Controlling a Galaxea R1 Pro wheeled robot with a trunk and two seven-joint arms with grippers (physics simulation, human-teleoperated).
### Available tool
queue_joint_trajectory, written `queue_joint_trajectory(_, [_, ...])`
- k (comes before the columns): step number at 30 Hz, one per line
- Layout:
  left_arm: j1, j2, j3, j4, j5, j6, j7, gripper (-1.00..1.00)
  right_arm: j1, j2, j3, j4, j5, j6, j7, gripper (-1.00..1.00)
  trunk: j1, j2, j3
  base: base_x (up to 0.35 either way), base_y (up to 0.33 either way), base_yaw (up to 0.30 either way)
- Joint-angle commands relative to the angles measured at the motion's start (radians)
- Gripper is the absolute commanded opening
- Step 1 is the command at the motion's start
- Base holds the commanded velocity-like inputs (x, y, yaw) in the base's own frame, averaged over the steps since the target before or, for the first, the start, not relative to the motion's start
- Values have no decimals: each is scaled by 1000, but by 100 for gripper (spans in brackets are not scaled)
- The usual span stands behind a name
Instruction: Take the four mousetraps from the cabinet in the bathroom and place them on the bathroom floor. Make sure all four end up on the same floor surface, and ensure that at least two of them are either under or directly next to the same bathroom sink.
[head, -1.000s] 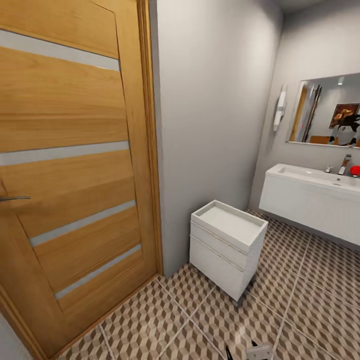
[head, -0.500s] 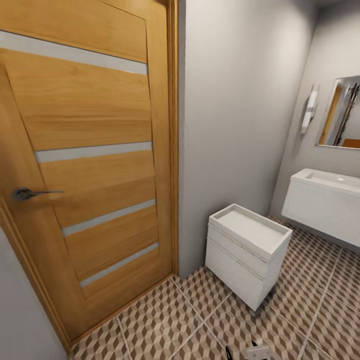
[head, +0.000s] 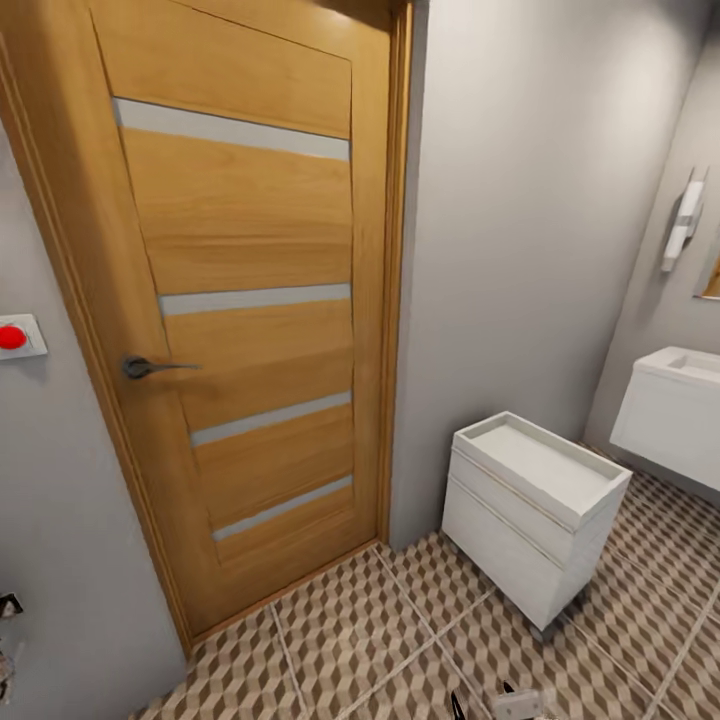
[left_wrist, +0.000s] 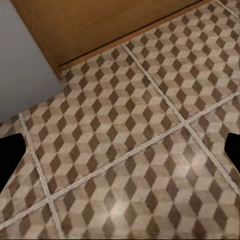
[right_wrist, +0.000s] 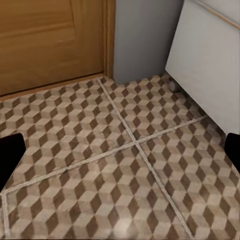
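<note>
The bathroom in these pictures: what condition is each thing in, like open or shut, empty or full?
Wooden door: shut, handle level.
Small white cube unit: drawers shut, tray top empty.
Sink: partly in view at the edge; contents cannot be told.
Left gripper: open, holding nothing, over the bathroom floor.
Right gripper: open, holding nothing.

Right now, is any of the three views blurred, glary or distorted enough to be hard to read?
Head view: sharp, evenly lit, but wide-angle distortion makes the door lean and its frame splay. Left wrist view: the floor tiles look soft, with a pale sheen near the bottom edge; the dark fingers are featureless. Right wrist view: similar softness, with a slight shadow under the white unit.
</note>
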Motion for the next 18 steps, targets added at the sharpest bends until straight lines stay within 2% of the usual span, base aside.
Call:
queue_joint_trajectory(1, [-1, 0, 0, 1, -1, -3, 2, 100, 0, 0, 1, 1, 4, -3, -3, 100, -1, -1, -1, -331, 0, 255])
queue_joint_trajectory(12, [-1, 0, 0, 1, -1, -3, 2, 100, 0, 0, 1, 0, 4, -3, -3, 100, -1, -1, 5, -329, 0, 262])
queue_joint_trajectory(18, [-1, 0, 1, 1, -1, -3, 2, 100, 0, 0, 1, 0, 4, -3, -3, 100, -1, -1, 7, -91, 0, 280])
